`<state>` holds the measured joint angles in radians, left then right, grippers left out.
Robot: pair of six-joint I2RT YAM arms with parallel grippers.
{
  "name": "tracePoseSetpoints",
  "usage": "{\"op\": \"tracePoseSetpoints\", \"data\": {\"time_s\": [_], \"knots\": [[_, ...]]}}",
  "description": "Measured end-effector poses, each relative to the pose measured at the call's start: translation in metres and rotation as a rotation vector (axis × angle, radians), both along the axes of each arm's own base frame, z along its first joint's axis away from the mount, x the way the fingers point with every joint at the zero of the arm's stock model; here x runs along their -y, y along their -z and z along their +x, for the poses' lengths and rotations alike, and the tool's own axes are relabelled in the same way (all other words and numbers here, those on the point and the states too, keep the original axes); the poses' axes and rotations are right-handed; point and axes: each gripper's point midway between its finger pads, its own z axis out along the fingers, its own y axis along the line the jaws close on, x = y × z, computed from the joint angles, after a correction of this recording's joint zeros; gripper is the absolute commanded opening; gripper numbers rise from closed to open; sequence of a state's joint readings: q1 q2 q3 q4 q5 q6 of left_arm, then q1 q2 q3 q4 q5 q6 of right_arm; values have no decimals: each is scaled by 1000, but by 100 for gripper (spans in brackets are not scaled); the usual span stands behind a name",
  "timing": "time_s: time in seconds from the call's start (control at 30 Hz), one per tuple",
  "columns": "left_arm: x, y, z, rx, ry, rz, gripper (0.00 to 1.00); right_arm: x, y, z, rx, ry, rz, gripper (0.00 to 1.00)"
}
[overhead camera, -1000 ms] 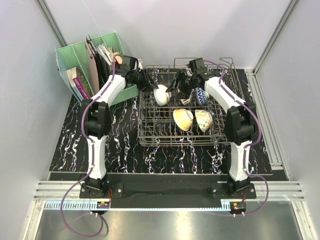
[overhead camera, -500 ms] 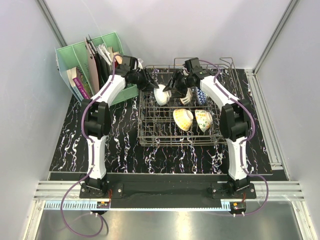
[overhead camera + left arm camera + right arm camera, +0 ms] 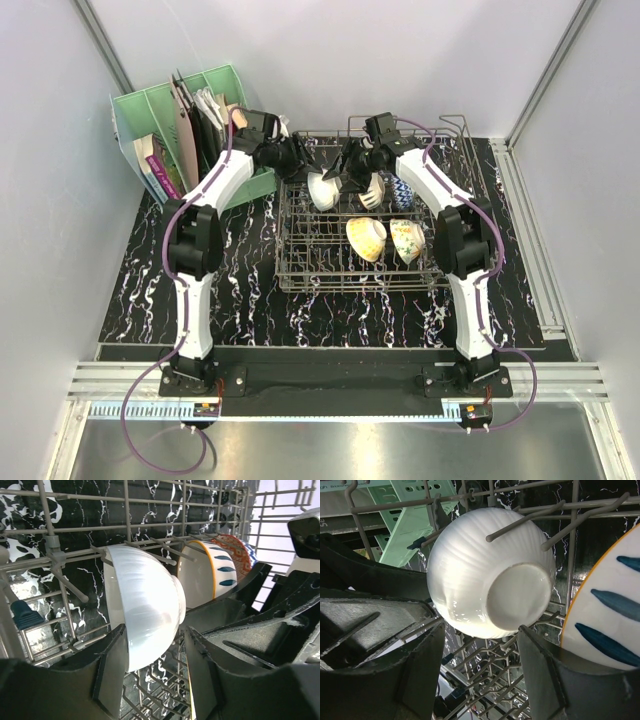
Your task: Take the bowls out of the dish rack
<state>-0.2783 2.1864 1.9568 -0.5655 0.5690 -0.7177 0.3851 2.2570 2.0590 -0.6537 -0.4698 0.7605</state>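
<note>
The grey wire dish rack holds several bowls standing on edge between its tines. A white ribbed bowl stands at the rack's back left. My left gripper reaches it from the left, my right gripper from the right. In the left wrist view the white bowl dips between open fingers, with a gap on the right side. In the right wrist view its foot faces me, above open fingers. A blue-stroked bowl and a red-patterned one stand to its right.
A green file holder full of books stands just left of the rack, close to my left arm. A tan-yellow bowl and a floral bowl sit in the rack's front row. Upright tines press around the white bowl.
My left gripper's jaws have widened around the white bowl. My right gripper has moved slightly left at the same bowl. The bowls have stayed in place.
</note>
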Motion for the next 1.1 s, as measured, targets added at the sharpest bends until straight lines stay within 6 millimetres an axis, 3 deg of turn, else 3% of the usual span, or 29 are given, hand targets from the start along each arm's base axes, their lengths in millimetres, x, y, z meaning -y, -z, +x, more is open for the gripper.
{"op": "tracePoseSetpoints", "data": {"time_s": [0.23, 0.33, 0.37, 0.57, 0.67, 1.1], "knots": [[4, 12, -7, -34, -24, 77, 40, 0, 1, 1, -17, 21, 5, 66], [5, 13, -8, -51, -29, 78, 2, 0, 3, 2, -22, 28, 4, 66], [6, 13, -7, -56, -30, 72, 0, 1, 3, 2, -22, 32, -2, 66], [36, 0, -7, -23, 40, -17, 0, 7, -12, 11, 9, 61, 32, 66], [50, 7, -17, -48, 55, -5, 0, 11, -12, 17, 20, 79, 55, 67], [49, 13, -18, -85, 47, -10, 0, 8, -9, 17, 23, 76, 105, 67]]}}
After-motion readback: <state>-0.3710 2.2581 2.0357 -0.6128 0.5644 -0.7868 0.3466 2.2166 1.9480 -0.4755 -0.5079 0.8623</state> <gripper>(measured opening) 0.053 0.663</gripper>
